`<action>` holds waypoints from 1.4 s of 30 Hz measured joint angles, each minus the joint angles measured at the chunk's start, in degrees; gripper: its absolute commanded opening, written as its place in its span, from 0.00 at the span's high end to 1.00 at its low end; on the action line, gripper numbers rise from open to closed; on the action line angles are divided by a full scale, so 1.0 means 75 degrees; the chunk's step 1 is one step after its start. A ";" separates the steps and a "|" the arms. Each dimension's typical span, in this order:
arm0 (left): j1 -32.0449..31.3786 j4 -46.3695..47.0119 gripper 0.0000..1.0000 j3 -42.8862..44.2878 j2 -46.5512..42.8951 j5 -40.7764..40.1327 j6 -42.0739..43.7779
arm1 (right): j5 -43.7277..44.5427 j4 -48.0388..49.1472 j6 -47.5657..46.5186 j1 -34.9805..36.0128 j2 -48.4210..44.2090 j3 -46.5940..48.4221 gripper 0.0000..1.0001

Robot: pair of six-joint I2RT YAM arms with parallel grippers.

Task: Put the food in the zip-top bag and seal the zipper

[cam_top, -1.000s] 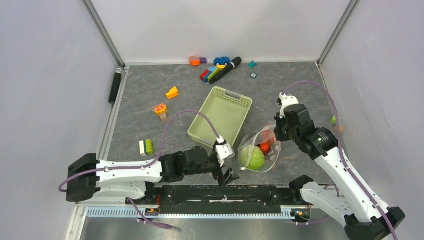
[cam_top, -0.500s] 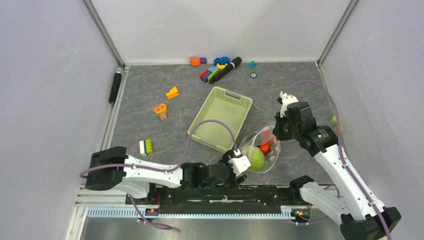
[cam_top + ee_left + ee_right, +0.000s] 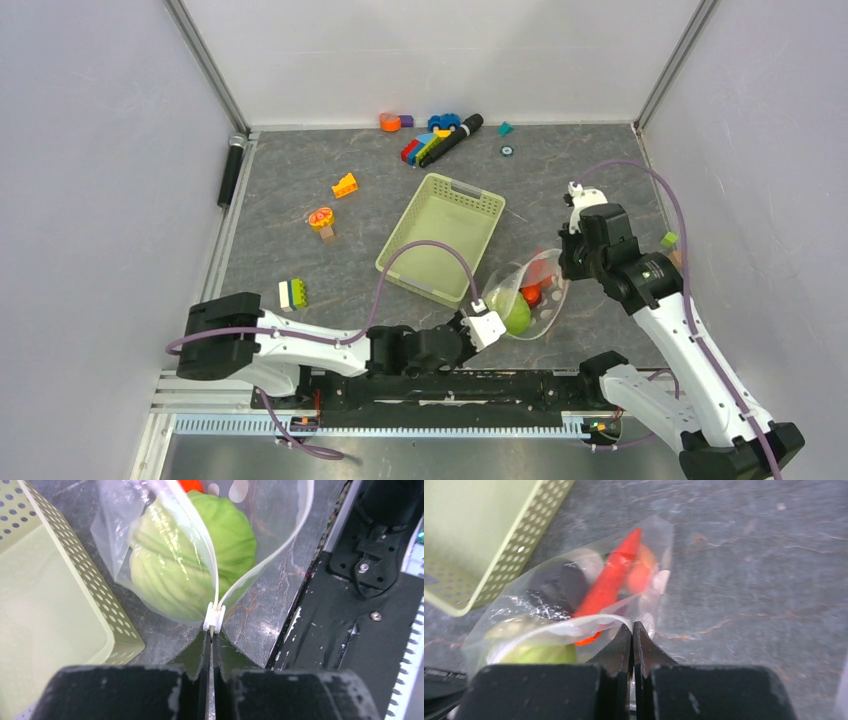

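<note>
Clear dotted plastic first: the zip-top bag (image 3: 530,302) lies on the grey stone-look table (image 3: 290,185), just beside the near right side of the pale green basket (image 3: 480,203) and between the two grippers.

The food is already in there. The round green cabbage (image 3: 200,550) fills the near end, and the right wrist view shows the red-orange carrot (image 3: 611,582) lying diagonally, the orange peach (image 3: 645,570) tucked next to it and the dark maroon ball (image 3: 569,582) on the other side.

The left gripper (image 3: 210,641) has its fingers squeezed tight together on the bag's near corner, right below the little white slider (image 3: 214,618). From that slider the zipper (image 3: 217,591) splits into two pale strips that bow apart around the cabbage, so the mouth is wide open and not sealed.

The right gripper (image 3: 632,635) is pinched closed too, clamping the bag's rim at the far end, with the plastic bunched just above its tips.

Way at the back of the table sit some colourful building blocks (image 3: 425,147) and a black microphone (image 3: 462,133), well apart from all of this.
</note>
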 measured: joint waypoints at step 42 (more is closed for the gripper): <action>0.2833 -0.0769 0.98 0.0670 -0.1897 0.5756 0.1778 | -0.7385 0.3515 -0.2716 0.0420 -0.2168 -0.1341 0.03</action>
